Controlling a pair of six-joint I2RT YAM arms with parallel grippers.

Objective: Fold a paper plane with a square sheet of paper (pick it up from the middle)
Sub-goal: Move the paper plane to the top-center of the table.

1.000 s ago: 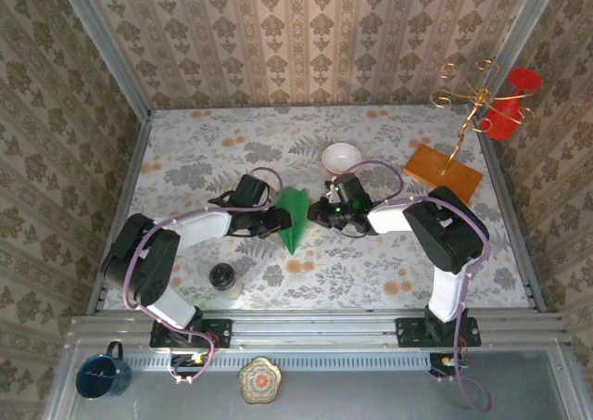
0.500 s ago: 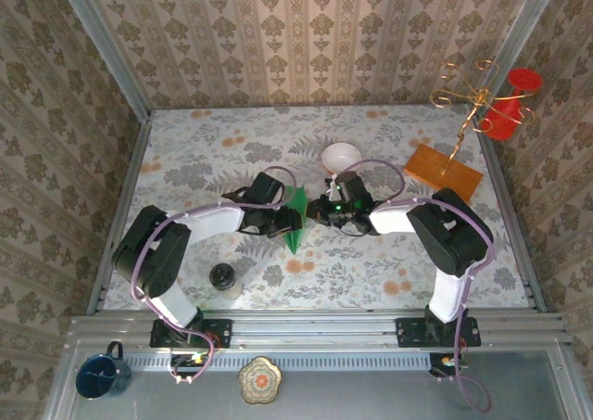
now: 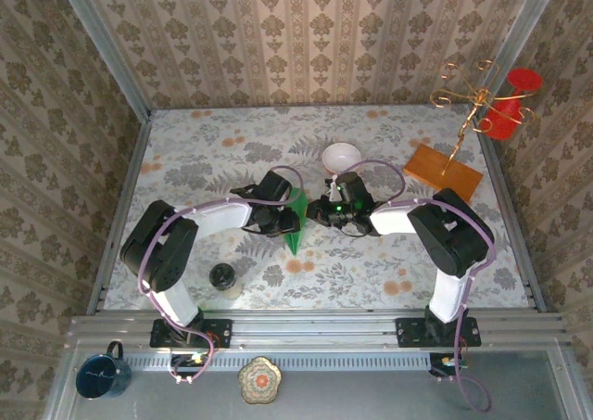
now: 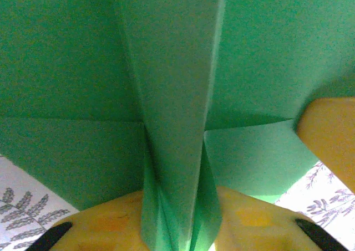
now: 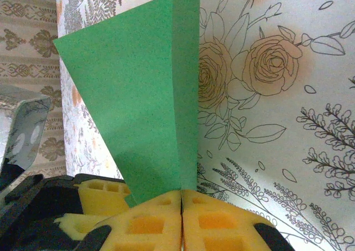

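The square sheet of paper is folded into the green paper plane (image 3: 295, 227), a narrow dart at the table's middle with its tip pointing toward me. My right gripper (image 3: 318, 214) is shut on the dart's right edge; in the right wrist view the pads (image 5: 166, 223) meet on the fold (image 5: 186, 151) and the green wing (image 5: 133, 96) rises to the left. My left gripper (image 3: 285, 218) reaches in from the left. In the left wrist view its pads (image 4: 111, 223) flank the loose centre keel (image 4: 175, 123), a little apart. The right gripper's pad (image 4: 330, 140) shows beyond.
A white bowl (image 3: 341, 155) sits just behind the grippers. At the back right an orange-brown wooden board (image 3: 443, 171) carries a gold wire stand (image 3: 471, 100) with a red cup (image 3: 511, 103). A small dark jar (image 3: 222, 275) stands front left. A blue mug (image 3: 100, 375) rests off the table.
My left arm has swung right and its gripper has come in over the plane's left side, its jaws narrowing round the keel. The right gripper has kept its hold and place.
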